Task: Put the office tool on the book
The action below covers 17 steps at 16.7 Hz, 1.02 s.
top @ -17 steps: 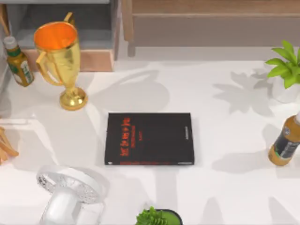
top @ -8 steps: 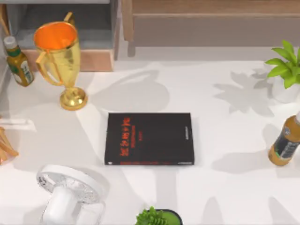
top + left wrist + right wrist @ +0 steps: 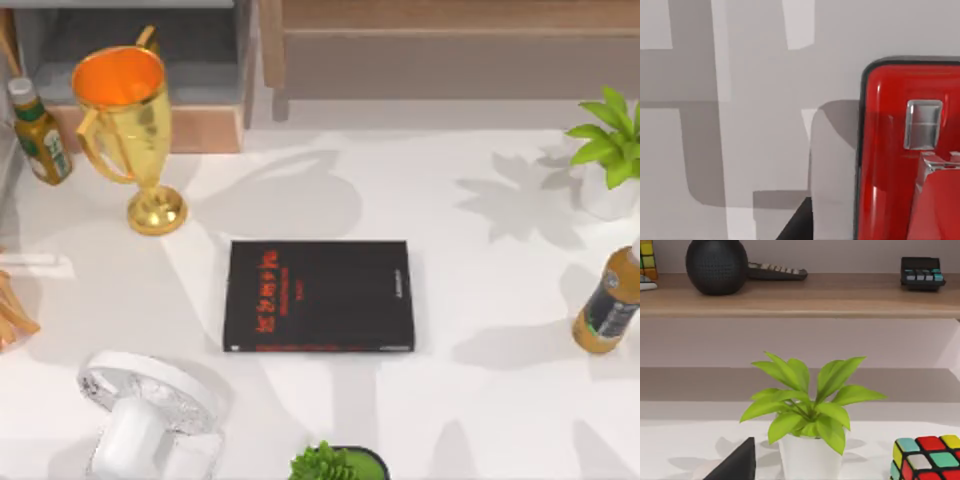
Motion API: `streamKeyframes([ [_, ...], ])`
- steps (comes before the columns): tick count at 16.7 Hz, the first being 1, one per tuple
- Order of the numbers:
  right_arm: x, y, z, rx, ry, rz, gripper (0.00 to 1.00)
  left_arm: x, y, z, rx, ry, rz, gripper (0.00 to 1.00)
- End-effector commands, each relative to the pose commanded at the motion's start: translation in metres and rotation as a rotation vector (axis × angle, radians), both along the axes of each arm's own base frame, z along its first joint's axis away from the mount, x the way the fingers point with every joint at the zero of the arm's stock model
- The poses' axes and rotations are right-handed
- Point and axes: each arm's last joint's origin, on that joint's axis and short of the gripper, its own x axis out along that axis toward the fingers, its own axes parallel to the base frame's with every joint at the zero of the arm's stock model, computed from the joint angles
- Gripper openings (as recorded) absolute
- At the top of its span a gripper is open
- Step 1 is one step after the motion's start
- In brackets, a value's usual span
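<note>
At the table's far left in the top view stood a small amber bottle [image 3: 38, 132] with a green label, and beside it a glossy gold trophy cup [image 3: 130, 125], orange inside, with curved handles and a round foot. Below these, near the front-left edge, lay a white fan [image 3: 150, 415] with a round wire-mesh guard.

The left wrist view looked down on the pale matte tabletop [image 3: 750, 100], crossed by hard-edged grey shadows. Against it, close to the camera, sat the office tool [image 3: 900, 155]: a glossy red shell with rounded corners, a thin dark rim and a small square silvery inset. Whether the left pincer was released or clenched could not be told.

At the table's centre lay the book [image 3: 318, 296], flat, matte black and rectangular, with red lettering near its left end and a thin red stripe along the front edge. Nothing rested on it.

Toward the right stood a leafy green plant [image 3: 612, 150] in a white pot, and in front of it a brown bottle [image 3: 608, 305] with a dark label. The right wrist view faced that plant; the right pincer's state could not be told.
</note>
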Motion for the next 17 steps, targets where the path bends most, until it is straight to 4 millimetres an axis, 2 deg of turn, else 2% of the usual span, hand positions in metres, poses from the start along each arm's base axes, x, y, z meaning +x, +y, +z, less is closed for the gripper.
streamKeyframes([
  [6,0.0,0.0,0.0,0.0,0.0,0.0,1.0,0.0,0.0,0.0,0.0,0.0,0.0,0.02],
  [14,0.0,0.0,0.0,0.0,0.0,0.0,1.0,0.0,0.0,0.0,0.0,0.0,0.0,0.0],
  [17,0.0,0.0,0.0,0.0,0.0,0.0,1.0,-0.001,0.0,0.01,0.008,-0.016,0.0,0.0],
])
